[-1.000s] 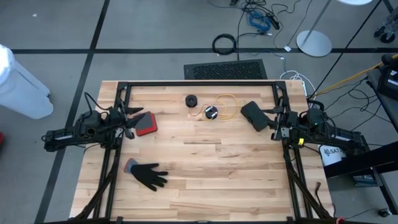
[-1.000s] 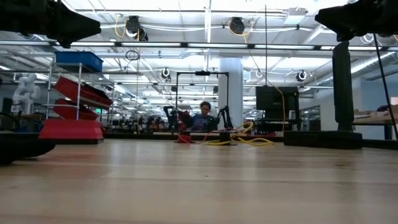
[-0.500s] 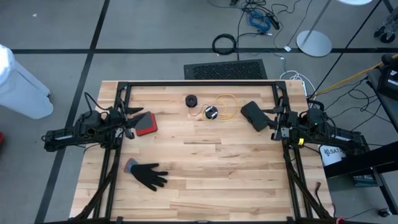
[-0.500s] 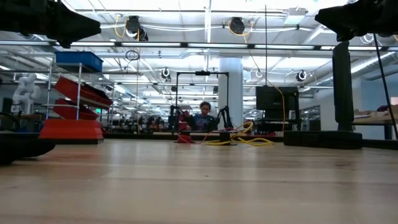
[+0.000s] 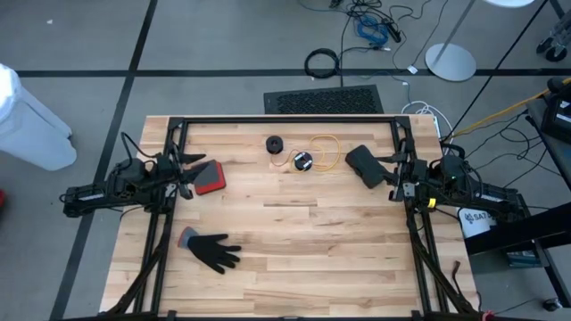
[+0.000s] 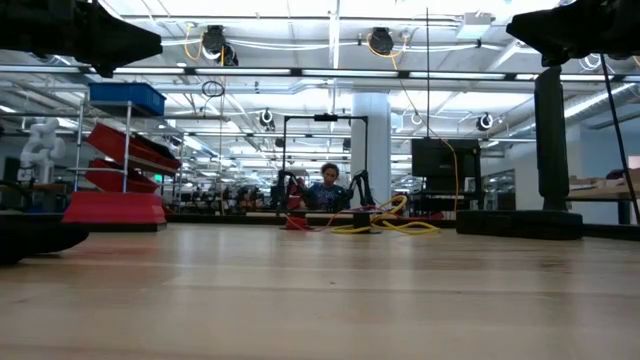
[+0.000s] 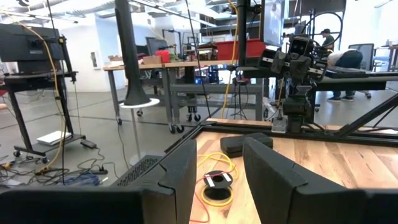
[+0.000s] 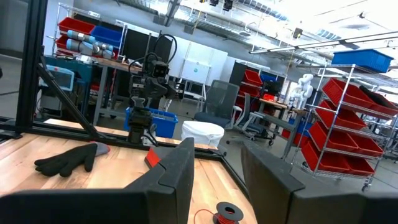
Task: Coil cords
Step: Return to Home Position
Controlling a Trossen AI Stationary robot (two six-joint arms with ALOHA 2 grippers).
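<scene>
I see the yellow-orange cord (image 5: 319,152) and the red cord (image 5: 275,144) just inside the far rail (image 5: 232,119). The left gripper (image 7: 219,154) and right gripper (image 8: 216,155) flank them, well apart from them, fingers parted and empty.

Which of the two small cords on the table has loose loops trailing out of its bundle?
The yellow-orange cord, beside the black pad: thin loops spill from it, whereas the red cord is wound on a spool, with a loose end.
</scene>
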